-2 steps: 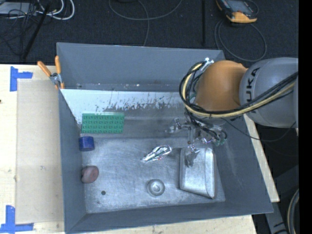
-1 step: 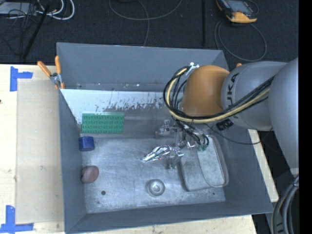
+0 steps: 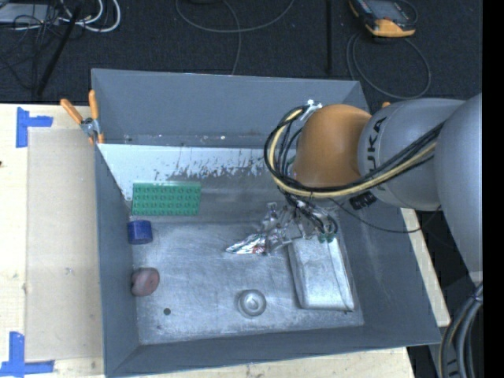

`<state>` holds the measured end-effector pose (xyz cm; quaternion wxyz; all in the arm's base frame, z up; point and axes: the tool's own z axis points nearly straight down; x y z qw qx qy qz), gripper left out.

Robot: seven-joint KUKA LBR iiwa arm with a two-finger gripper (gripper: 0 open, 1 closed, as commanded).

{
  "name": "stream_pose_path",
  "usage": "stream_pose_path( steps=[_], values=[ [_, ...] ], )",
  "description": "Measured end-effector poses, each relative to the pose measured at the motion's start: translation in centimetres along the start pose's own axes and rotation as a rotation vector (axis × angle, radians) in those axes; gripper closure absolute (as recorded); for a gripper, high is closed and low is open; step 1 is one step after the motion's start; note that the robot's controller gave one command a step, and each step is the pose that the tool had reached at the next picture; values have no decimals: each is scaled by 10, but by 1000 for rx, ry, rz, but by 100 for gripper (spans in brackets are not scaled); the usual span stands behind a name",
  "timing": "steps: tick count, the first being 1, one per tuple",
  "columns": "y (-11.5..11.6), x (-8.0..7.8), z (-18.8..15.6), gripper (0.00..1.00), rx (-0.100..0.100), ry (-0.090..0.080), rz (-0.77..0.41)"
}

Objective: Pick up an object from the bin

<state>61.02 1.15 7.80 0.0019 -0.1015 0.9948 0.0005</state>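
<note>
Pincer [image 3: 277,228] low, beside crumpled silvery scrap [image 3: 250,246]; open or closed, I cannot tell; best I centre over it, then lift straight

Silver-grey rounded arm [image 3: 457,187]: big smooth links w/ a plain matte casing and a darker seam between sections. Black lettering [image 3: 371,144] on the link next to the wrist is partly hidden; "UKA" is readable. The wrist is capped by a glossy orange-brown dome cover [image 3: 331,144]. Black-and-yellow cable bundle [image 3: 275,154]: several strands loop round the dome's edge, then run back across the grey link. Small bare-metal end effector [image 3: 273,237] under the dome has shiny parts, thin wires and a few green bits on one side. Finer detail can't be made out.
</note>
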Motion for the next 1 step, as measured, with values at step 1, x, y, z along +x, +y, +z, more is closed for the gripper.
stream_pose_path(
  steps=[1],
  values=[
    [34, 8, -187, 100, 1, -6, -254]
  ],
)
